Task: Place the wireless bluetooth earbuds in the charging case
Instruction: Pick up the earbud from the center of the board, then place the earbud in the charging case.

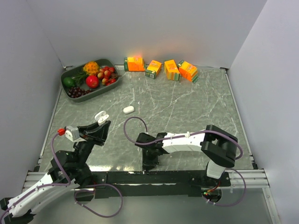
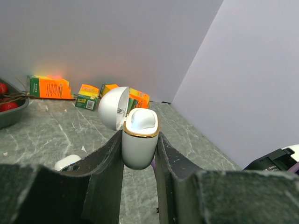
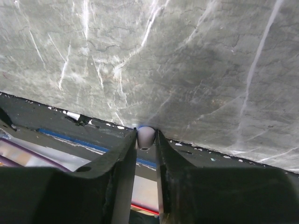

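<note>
The white charging case [image 2: 139,140], gold-rimmed with its lid [image 2: 113,107] flipped open, stands upright between the fingers of my left gripper [image 2: 138,154], which is shut on it. From above, the case [image 1: 100,116] is raised over the left of the table. A closed white case [image 1: 128,109] lies loose on the marble further back and shows low in the left wrist view as a white shape [image 2: 67,162]. My right gripper [image 3: 145,136] points down at the table's near edge. Its fingers press both sides of a small earbud [image 3: 145,134]. From above, the right gripper [image 1: 149,163] hides that earbud.
A grey tray [image 1: 110,80] of fruit sits at the back left. Several orange juice cartons [image 1: 161,68] line the back wall. A black rail [image 1: 154,176] and the arm bases run along the near edge just below the right gripper. Purple cables loop over both arms.
</note>
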### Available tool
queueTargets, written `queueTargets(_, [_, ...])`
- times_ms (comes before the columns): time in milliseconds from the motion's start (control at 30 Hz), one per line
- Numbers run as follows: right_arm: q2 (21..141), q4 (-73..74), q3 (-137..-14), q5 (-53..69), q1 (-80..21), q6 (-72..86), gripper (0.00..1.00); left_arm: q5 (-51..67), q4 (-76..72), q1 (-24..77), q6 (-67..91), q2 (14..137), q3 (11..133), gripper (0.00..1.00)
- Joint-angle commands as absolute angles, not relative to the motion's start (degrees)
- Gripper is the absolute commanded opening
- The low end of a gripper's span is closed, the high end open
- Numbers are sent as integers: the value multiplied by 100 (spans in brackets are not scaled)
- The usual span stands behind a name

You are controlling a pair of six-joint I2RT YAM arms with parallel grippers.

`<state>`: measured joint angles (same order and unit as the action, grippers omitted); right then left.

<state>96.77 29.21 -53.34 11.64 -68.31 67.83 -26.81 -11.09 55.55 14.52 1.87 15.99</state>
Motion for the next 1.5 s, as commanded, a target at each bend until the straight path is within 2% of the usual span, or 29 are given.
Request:
queueTargets(0, [9739,2988,-5423,1081,-6820,6820,21,-2593,-1204,5563,1521,202,1626,1])
queueTargets(333, [9028,3849,-6019,186,-6838,6452,0,-2593,-1213,5563,1503,237,1635,1])
queueTargets(600, [8018,4693,-7003,-1158,-6531,5652,0,-2593,-1502,5563,1380,492,1600,1])
queueTargets(767, [7314,4404,-7356,-1853,-6399,4802,0,-2479,-2063,5555,1292,983,1547,1])
queueTargets(867, [6822,3869,-7331,-2258,-6398,4187,0,-2338,-2564,5555,1125,1414,1538,1])
queueTargets(1100, [5688,1628,-6251,-2680,-6434,2761,0,-1864,-3936,5555,818,2941,1652,1])
queueTargets(1400, [5107,-1366,-4949,-3217,-6680,1126,0,-1451,-4983,5502,984,4226,2021,1])
queueTargets(1467, [5106,-1651,-4878,-3225,-6697,897,0,-1363,-5167,5449,1011,4359,2056,1])
